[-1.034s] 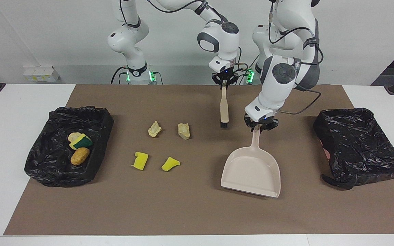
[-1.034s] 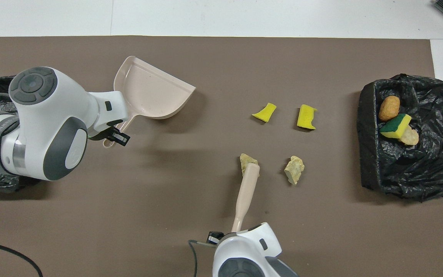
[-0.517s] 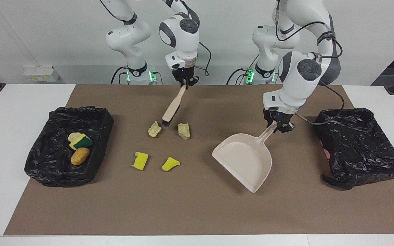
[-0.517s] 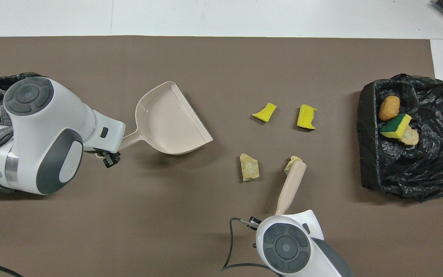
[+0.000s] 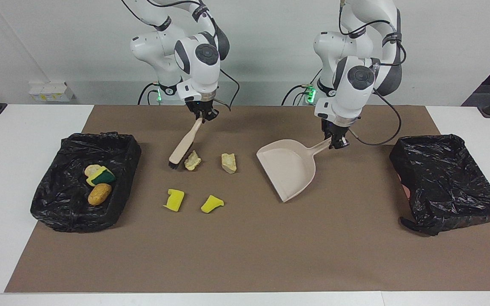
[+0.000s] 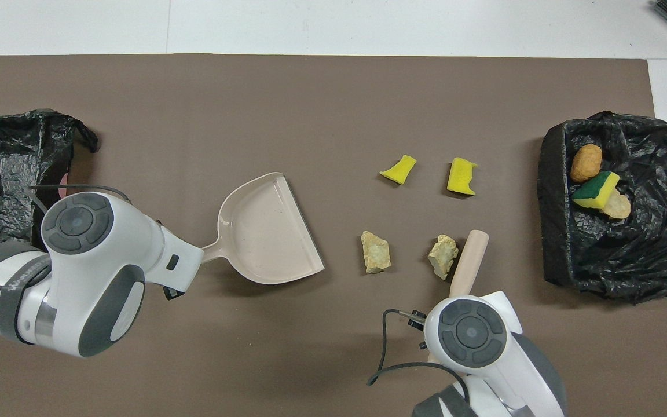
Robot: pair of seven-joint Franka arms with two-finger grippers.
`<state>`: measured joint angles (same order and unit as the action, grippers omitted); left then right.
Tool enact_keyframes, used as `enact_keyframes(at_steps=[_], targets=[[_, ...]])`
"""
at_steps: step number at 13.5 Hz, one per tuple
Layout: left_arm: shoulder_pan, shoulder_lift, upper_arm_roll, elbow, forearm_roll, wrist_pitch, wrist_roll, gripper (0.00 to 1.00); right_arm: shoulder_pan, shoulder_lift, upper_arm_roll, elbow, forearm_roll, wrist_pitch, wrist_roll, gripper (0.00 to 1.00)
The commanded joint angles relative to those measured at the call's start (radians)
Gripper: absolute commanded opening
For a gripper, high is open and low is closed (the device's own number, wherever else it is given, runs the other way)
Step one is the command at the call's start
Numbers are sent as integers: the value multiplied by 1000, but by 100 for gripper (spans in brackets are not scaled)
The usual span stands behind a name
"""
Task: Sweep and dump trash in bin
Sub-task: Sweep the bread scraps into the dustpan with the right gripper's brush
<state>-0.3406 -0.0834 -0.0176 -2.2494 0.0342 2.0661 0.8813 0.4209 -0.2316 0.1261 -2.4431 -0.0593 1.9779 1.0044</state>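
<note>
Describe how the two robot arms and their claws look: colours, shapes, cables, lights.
Both arms are glossy white with rounded segments, dark grey bands at the joints and round grey caps on the wrists. Loose black cables run along each arm. The left claw and right claw are small and black, each below a white wrist block. Green lights glow at both bases.

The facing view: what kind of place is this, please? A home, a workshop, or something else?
Most likely a robotics lab. Two white robot arms stand at a white table covered by a brown mat, with a bare wall above. Staged trash scraps and a bag-lined bin suggest a cleaning test.
</note>
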Motion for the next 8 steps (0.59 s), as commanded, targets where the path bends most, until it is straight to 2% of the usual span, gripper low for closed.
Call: enact_keyframes(at_steps=[1, 3, 6, 8], targets=[[-28, -39, 10, -71, 68, 109, 1, 0, -22, 21, 14, -5, 13, 41, -71, 0], [-46, -39, 10, -90, 70, 124, -8, 0, -16, 78, 15, 1, 27, 73, -64, 0], [-46, -39, 10, -93, 72, 127, -24, 0, 9, 125, 17, 61, 122, 76, -76, 0], [-46, -39, 8, -94, 72, 129, -30, 0, 63, 156, 17, 99, 214, 87, -78, 0]])
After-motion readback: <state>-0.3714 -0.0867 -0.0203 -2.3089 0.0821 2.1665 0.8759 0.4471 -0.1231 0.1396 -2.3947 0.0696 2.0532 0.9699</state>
